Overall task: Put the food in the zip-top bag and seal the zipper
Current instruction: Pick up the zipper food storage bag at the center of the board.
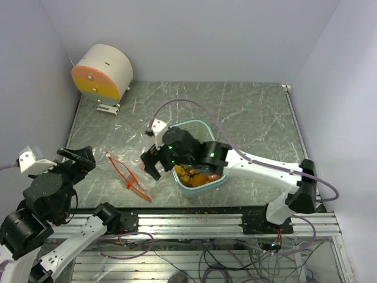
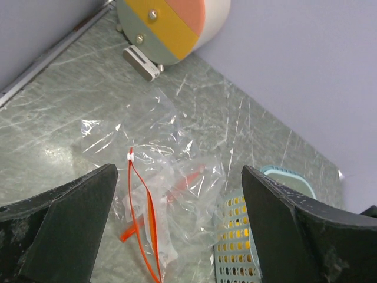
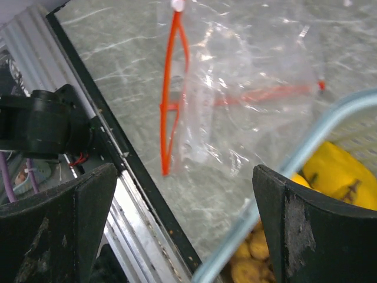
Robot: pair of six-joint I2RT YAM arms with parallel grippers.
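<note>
The clear zip-top bag (image 1: 126,174) with an orange zipper lies flat on the table, left of the pale teal basket (image 1: 197,125). The basket holds yellow-orange fruits (image 1: 201,178) and a bunch of small brown fruits (image 1: 187,173); the right arm hides the rest of it. My right gripper (image 1: 151,165) is open and empty, hovering over the basket's left rim (image 3: 300,154), with a yellow fruit (image 3: 339,171), the brown fruits (image 3: 250,265) and the bag (image 3: 235,100) below it. My left gripper (image 1: 82,159) is open and empty, above the table left of the bag (image 2: 159,171). I can make out the reddish fruit at the basket's right end.
A round cream, pink and yellow device (image 1: 103,72) stands at the back left, also in the left wrist view (image 2: 171,23). The metal rail (image 3: 135,194) runs along the table's front edge. Walls close the left, back and right sides.
</note>
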